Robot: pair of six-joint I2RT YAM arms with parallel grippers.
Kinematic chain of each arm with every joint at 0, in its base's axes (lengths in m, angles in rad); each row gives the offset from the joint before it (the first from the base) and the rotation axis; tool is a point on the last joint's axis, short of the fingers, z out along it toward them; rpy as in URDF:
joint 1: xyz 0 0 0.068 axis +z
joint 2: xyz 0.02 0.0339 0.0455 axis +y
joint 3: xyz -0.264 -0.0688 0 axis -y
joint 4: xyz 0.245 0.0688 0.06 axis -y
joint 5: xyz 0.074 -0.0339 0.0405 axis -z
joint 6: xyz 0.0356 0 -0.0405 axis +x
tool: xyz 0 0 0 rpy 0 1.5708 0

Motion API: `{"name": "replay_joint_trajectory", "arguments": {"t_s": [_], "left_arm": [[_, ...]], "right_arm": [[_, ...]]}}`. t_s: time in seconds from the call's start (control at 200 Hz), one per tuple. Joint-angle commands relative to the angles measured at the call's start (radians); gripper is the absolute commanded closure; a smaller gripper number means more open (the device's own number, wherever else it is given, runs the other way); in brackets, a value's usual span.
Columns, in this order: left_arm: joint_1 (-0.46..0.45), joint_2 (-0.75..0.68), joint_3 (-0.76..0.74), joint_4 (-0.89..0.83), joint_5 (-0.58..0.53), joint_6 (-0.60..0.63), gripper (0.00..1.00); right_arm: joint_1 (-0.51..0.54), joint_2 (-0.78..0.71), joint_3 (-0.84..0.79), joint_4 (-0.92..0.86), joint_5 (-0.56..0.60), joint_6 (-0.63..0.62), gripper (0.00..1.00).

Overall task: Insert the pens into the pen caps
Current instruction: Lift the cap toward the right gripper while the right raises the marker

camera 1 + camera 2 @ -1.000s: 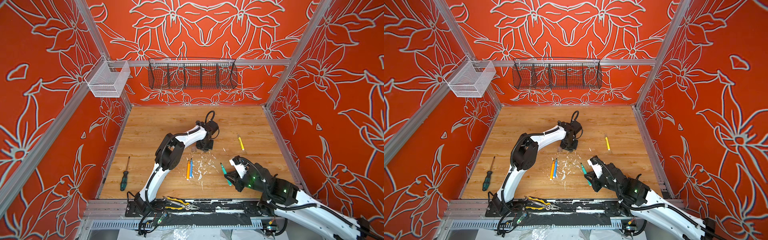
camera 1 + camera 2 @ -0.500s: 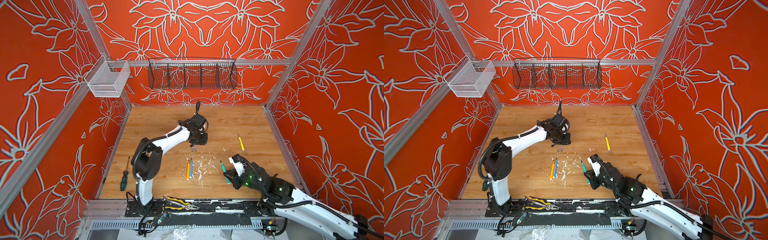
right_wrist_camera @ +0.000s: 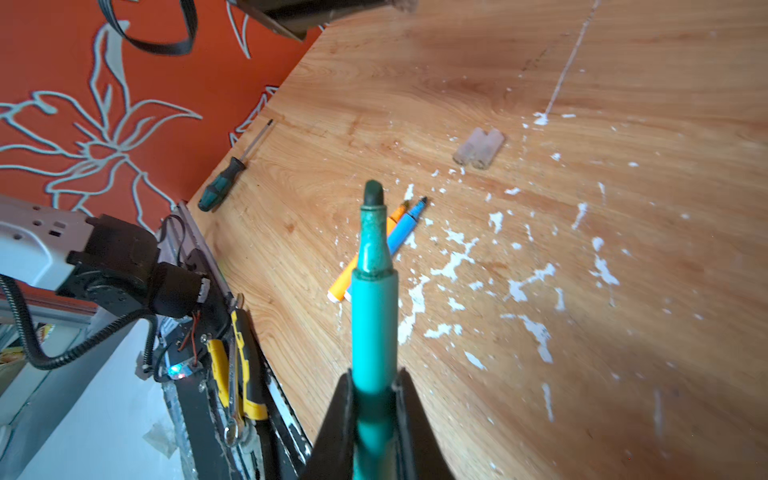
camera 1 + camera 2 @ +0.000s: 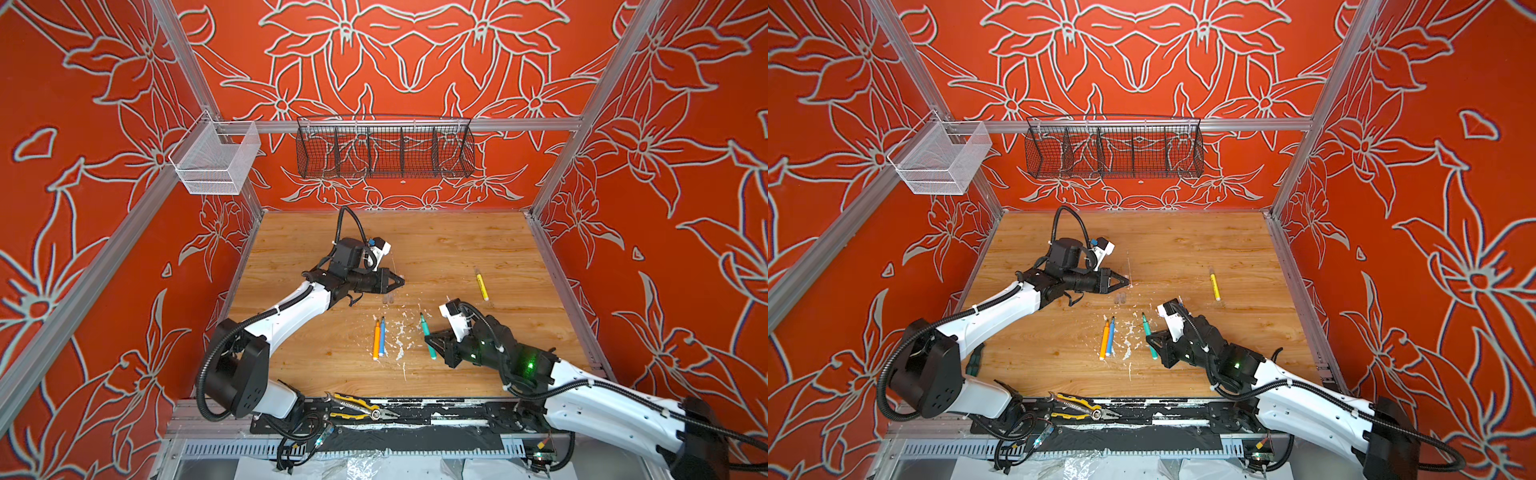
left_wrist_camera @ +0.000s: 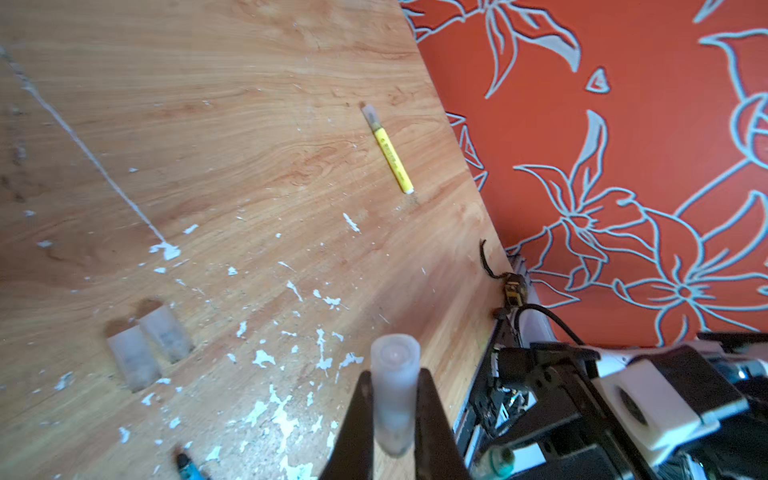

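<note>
Orange floral walls [image 4: 415,62], wood-grain floor [image 4: 436,241], black wire basket [image 4: 384,151], white mesh bin [image 4: 216,162].

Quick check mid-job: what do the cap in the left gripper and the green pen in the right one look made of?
Held cap: probably plastic, frosted and translucent; its inside shows dimly through the milky wall. Green pen: probably plastic too, smooth with a satin sheen along the barrel, smudged near the front; the dark, dull tip is possibly felt.

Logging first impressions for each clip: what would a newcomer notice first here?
The right gripper, at front centre-right, clamps a green pen tip outward. The left gripper, farther back, pinches a clear cap. White flecks litter the wooden table around the orange pen and blue pen.
</note>
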Motion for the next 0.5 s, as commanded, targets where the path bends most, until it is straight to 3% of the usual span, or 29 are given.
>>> {"name": "replay_joint_trajectory", "arguments": {"t_s": [0.0, 0.185, 0.495], "left_arm": [[0.000, -0.085, -0.045, 0.162, 0.113, 0.018, 0.88], [0.000, -0.144, -0.092, 0.213, 0.147, 0.022, 0.88], [-0.001, -0.162, -0.111, 0.274, 0.212, 0.008, 0.89]], "right_arm": [[0.001, 0.060, 0.046, 0.156, -0.067, 0.000, 1.00], [-0.001, 0.148, 0.014, 0.406, -0.079, 0.075, 1.00], [0.000, 0.210, 0.001, 0.548, -0.049, 0.113, 1.00]]}}
